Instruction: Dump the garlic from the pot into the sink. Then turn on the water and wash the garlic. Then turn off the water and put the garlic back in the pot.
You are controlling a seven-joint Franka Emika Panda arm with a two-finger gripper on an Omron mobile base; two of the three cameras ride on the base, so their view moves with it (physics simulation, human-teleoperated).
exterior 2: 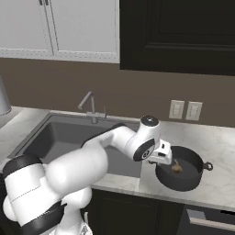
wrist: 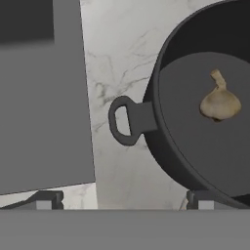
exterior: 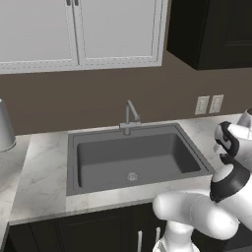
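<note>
Open claw (wrist: 122,201) over pot (wrist: 161,146) handle — garlic (wrist: 219,103) inside

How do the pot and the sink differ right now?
The pot is round and stands on the counter; the sink is rectangular and set into that counter. The pot is far smaller than the sink. The pot holds the garlic; the sink basin shows just its drain. Both are dark grey and open at the top.
</note>
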